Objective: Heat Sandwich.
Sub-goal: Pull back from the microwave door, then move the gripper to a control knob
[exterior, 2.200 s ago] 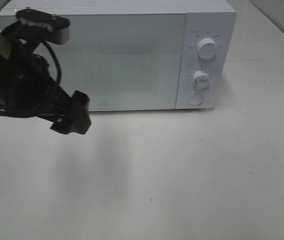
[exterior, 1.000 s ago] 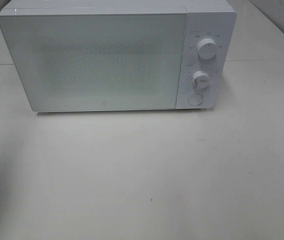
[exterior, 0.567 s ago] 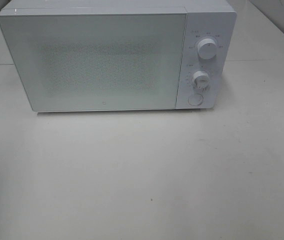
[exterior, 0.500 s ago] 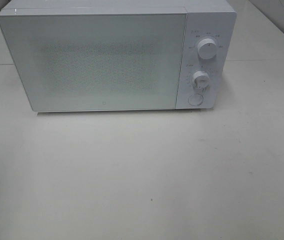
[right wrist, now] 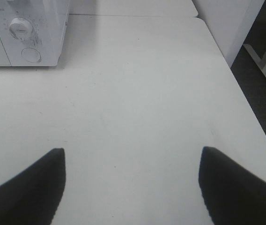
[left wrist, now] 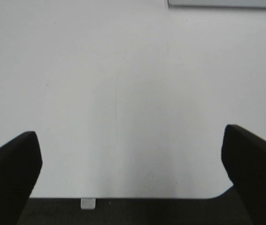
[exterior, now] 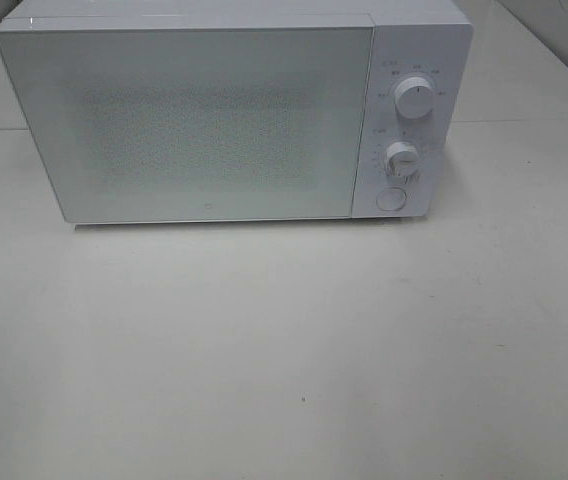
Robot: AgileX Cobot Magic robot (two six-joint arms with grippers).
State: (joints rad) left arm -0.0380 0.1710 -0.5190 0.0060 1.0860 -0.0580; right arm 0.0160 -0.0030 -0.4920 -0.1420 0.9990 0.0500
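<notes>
The sandwich is not to be seen in any view. It does not lie on the desk (exterior: 294, 350), and the milky door (exterior: 184, 125) of the white microwave (exterior: 404, 40) is shut and hides the inside, so I cannot tell whether the sandwich is in there. The microwave stands toward the far edge of the desk, and its upper knob (exterior: 415, 99), lower knob (exterior: 401, 158) and round button (exterior: 391, 198) sit on the panel at its right end. The left claw (left wrist: 129, 131) hangs over the near edge of the desk with its fingers wide apart and nothing between them. The right claw (right wrist: 132, 150), closer to the right edge, is likewise spread and empty. I see two risks. If the oven is started without knowing the sandwich is inside, it may run empty. Also, the lower knob and the button are so close together that spread fingers could catch both, or push the microwave backward.
</notes>
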